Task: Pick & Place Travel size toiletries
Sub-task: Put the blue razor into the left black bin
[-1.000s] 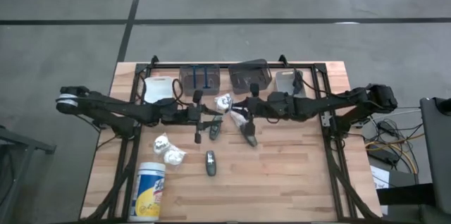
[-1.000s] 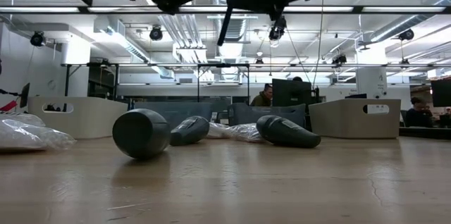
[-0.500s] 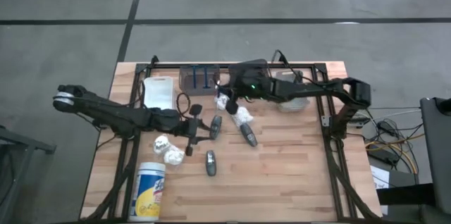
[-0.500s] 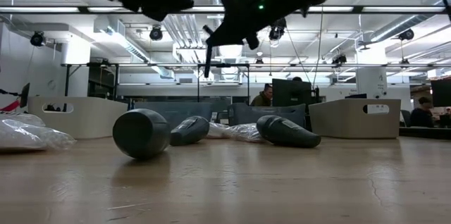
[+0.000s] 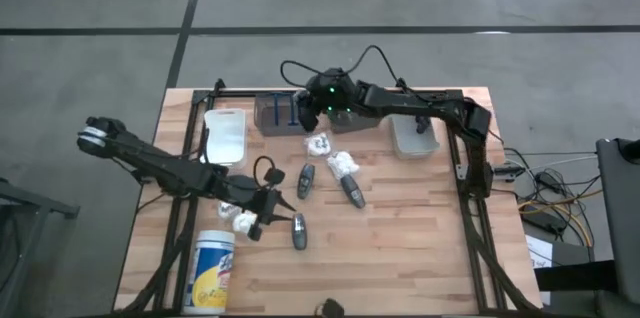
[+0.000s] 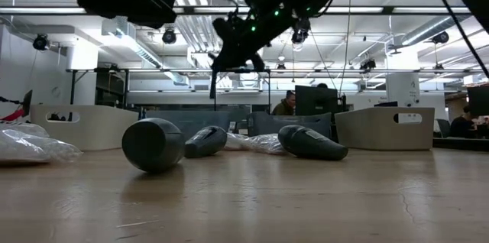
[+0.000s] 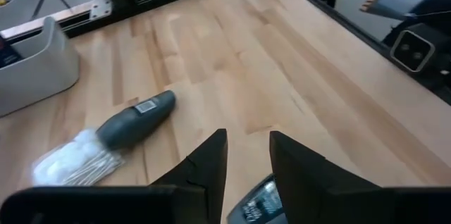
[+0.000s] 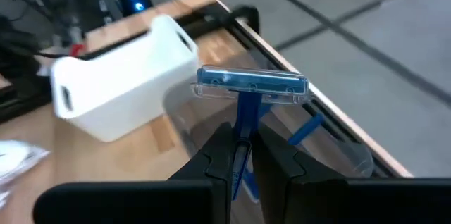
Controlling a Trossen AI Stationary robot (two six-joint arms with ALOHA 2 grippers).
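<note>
My right gripper (image 5: 303, 108) hovers over the clear bin (image 5: 272, 118) at the far edge, shut on a blue razor stick (image 8: 250, 83). Other blue sticks (image 5: 283, 108) lie in that bin. My left gripper (image 5: 268, 216) is part open, hovering beside a dark grey tube (image 5: 298, 230) lying on the table. That tube's end (image 7: 261, 199) shows below the fingers. Two more grey tubes (image 5: 306, 180) (image 5: 350, 190) and white packets (image 5: 318, 144) (image 5: 343, 163) (image 5: 238, 213) lie flat mid-table. My right gripper pinches the razor's blue handle (image 8: 245, 118) between its two fingers, a little below the clear head. The razor is lifted clear. In the low view it hangs below the gripper as a thin stick (image 6: 213, 82) pointing down.
A white bin (image 5: 225, 133), a dark grey bin (image 5: 355, 108) and a light grey bin (image 5: 412, 133) line the far edge. The tall white canister (image 5: 213, 270) lies on its side at the near left. Bare wood lies near and right.
My right gripper, shut on the razor, has moved from mid-table toward the far edge and the left, sinking a little to above the clear bin. My left gripper has drawn back toward the near edge, to beside the nearest grey tube.
</note>
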